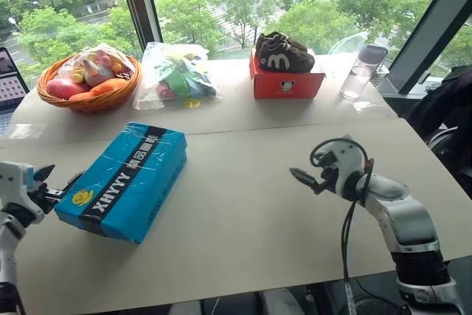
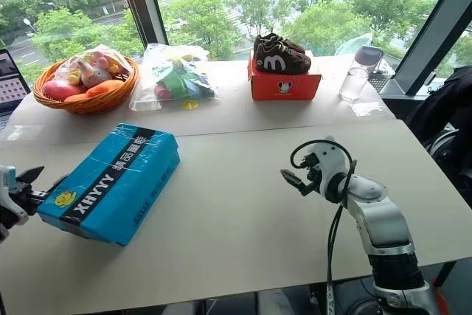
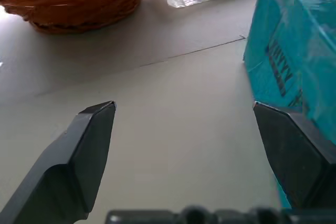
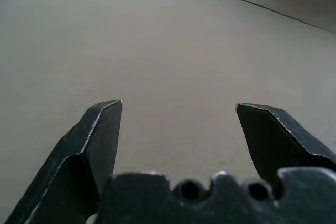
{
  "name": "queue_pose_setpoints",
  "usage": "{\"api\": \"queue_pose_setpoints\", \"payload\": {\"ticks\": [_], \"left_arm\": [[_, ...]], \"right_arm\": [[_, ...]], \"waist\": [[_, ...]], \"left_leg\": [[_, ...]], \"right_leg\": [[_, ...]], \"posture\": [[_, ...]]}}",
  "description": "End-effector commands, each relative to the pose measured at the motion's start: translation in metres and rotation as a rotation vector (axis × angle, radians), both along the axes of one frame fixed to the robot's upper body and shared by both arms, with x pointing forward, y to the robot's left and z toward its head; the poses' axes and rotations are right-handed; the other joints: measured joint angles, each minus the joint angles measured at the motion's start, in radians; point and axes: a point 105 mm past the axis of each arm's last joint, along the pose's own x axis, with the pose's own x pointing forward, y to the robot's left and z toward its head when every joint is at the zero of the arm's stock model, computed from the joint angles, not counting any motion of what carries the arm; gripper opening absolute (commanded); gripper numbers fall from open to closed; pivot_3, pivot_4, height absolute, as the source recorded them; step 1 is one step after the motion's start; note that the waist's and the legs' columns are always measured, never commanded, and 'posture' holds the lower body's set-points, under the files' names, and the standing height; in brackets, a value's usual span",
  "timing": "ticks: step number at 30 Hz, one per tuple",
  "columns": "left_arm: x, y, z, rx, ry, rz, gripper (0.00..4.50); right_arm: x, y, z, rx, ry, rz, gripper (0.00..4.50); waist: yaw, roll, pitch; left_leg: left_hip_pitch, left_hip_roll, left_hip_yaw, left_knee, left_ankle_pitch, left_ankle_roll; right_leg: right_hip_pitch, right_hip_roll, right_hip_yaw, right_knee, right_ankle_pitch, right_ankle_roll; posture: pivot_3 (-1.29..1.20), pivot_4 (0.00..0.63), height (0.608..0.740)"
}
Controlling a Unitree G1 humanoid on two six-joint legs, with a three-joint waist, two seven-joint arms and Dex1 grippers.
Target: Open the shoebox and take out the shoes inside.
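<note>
Closed blue shoebox (image 1: 124, 180) flat on table's (image 1: 243, 219) left half, long axis diagonal from near-left to far-right, left gripper (image 1: 57, 178) spread wide at its near-left end, right gripper (image 1: 302, 178) parted, empty, well apart.

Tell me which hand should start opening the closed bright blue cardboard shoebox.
The left hand, probably. Its open fingers sit right beside the near end of the bright blue cardboard shoebox, whose lid is still shut. The right hand, also open, hovers over bare table, well apart from the box.
</note>
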Motion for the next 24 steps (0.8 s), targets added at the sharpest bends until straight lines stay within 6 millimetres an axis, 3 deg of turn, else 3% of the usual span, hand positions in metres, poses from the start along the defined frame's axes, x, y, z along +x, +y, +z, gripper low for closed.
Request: {"api": "queue_pose_setpoints", "payload": {"ticks": [1, 5, 9, 11, 13, 17, 21, 24], "left_arm": [[0.006, -0.014, 0.006, 0.026, 0.031, -0.133, 3.96], [0.017, -0.023, 0.006, 0.068, 0.067, -0.213, 2.72], [0.027, -0.023, 0.010, 0.106, 0.067, -0.224, 1.30], [0.030, -0.025, 0.006, 0.127, 0.086, -0.235, 0.53], [0.031, -0.028, -0.002, 0.158, 0.128, -0.257, 0.05], [0.032, -0.037, -0.016, 0.190, 0.181, -0.315, 0.05], [0.030, -0.067, -0.023, 0.176, 0.202, -0.440, 0.05], [0.031, -0.095, -0.027, 0.170, 0.194, -0.525, 0.05]], "right_arm": [[-0.012, 0.063, 0.013, 0.065, 0.003, 0.195, 2.76], [-0.013, 0.113, -0.009, -0.016, 0.026, 0.307, 1.39], [-0.003, 0.128, -0.025, -0.123, -0.010, 0.340, 0.04], [-0.001, 0.136, -0.032, -0.157, -0.014, 0.368, 0.00], [0.002, 0.147, -0.038, -0.176, -0.018, 0.391, 0.00], [0.005, 0.163, -0.037, -0.178, -0.041, 0.414, 0.00], [0.007, 0.175, -0.031, -0.167, -0.062, 0.435, 0.00], [0.017, 0.171, -0.027, -0.168, -0.078, 0.393, 0.00]], "waist": [[-0.002, 0.000, 0.000], [0.003, -0.003, 0.000], [0.018, -0.005, 0.001], [0.020, -0.005, 0.001], [0.019, -0.006, 0.001], [0.011, -0.006, 0.000], [0.013, -0.006, 0.000], [0.016, -0.006, 0.000]], "left_leg": [[-0.001, 0.000, 0.000, 0.000, 0.000, 0.000], [-0.001, 0.002, -0.001, 0.002, 0.000, 0.000], [-0.006, 0.002, -0.001, 0.004, 0.000, 0.000], [-0.009, 0.002, -0.001, 0.006, 0.000, 0.000], [-0.009, 0.002, -0.001, 0.006, 0.000, 0.000], [-0.007, 0.004, -0.001, 0.007, 0.000, 0.000], [-0.004, 0.007, -0.001, 0.008, 0.000, 0.000], [-0.002, 0.008, -0.002, 0.008, 0.000, 0.000]], "right_leg": [[-0.001, 0.001, 0.000, 0.001, 0.000, 0.000], [-0.002, 0.003, -0.001, 0.002, 0.001, -0.002], [-0.004, 0.003, -0.001, 0.001, 0.002, -0.001], [-0.005, 0.003, -0.001, 0.000, 0.003, -0.001], [-0.005, 0.003, -0.002, 0.000, 0.005, -0.005], [-0.005, 0.006, -0.002, 0.003, 0.004, -0.004], [-0.005, 0.009, -0.002, 0.010, 0.004, -0.005], [-0.004, 0.011, -0.001, 0.013, 0.003, -0.006]], "posture": [[0.00, 0.150, 0.740], [0.00, 0.150, 0.740], [0.00, 0.150, 0.740], [0.00, 0.150, 0.740], [0.00, 0.150, 0.740], [0.00, 0.150, 0.740], [0.00, 0.150, 0.740], [0.00, 0.150, 0.740]]}}
